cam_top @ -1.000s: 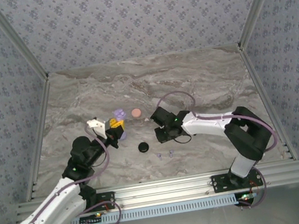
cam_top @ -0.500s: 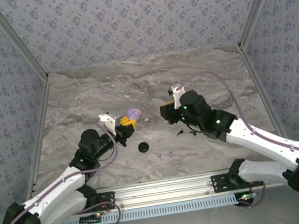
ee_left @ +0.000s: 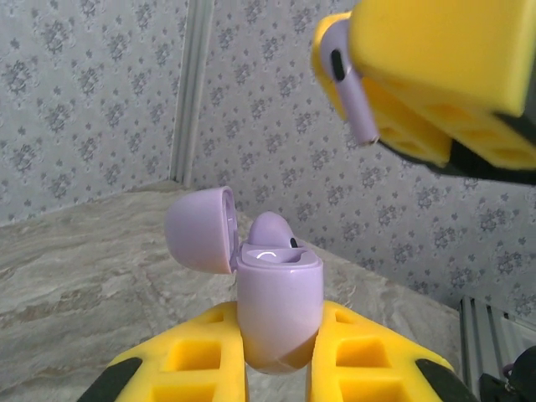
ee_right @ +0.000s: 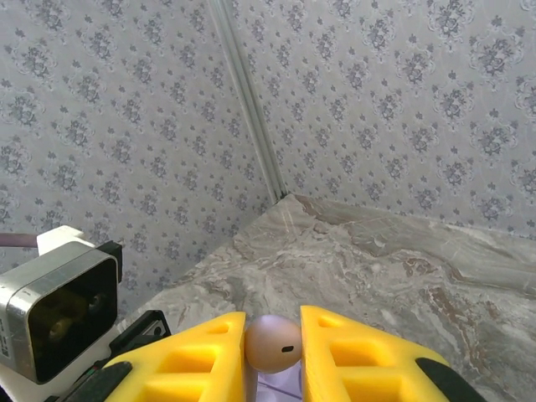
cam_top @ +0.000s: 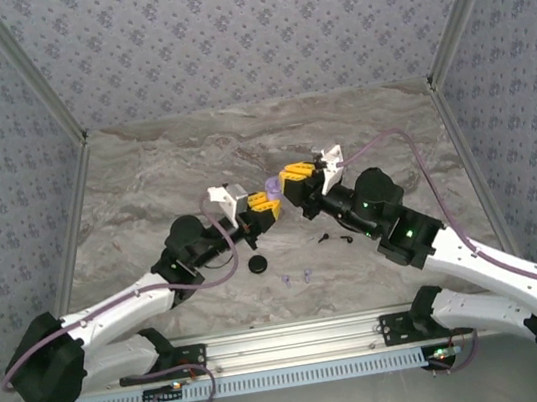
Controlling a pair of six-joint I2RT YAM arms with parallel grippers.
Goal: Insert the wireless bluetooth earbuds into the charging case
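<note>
A: Papered walls (cam_top: 242,23) on three sides, grey flower print, and a marbled desk (cam_top: 162,166) well below both pincers. Worth noting because of the drop.

B: Thinking of the bud (ee_left: 350,84)?

A: Yes. Pinched by its round head in the right pincer (cam_top: 296,175), stem-down, above the case (ee_left: 279,310) and apart from it — cannot tell how well lined up. Slick little head, so likely to swivel or squirt out at any sideways nudge.

B: And the case?

A: Clenched by its lower half in the left pincer (cam_top: 260,206), held in mid-air with an open lid (ee_left: 201,228). Already holds one seated bud (ee_left: 272,229). Could catch the rim or knock that seated bud loose if lowered off-line; could also slide the smooth case down through the pads (ee_left: 201,368) if pressed hard.

B: Any trouble from the lid?

A: Probably not — hinged back on the side away from the held bud. Cannot make out the free socket from the left wrist view, though.

B: And underneath?

A: Hard, flat, grey-brown veined stone look. Two lavender buds (cam_top: 286,280) near the front, a black pair (cam_top: 324,237) up and right of them, a black case (cam_top: 257,263) to their left, a metal rail (cam_top: 299,336) along the near edge. Bouncy landing for anything dropped, and easy to confuse with the strays.
</note>
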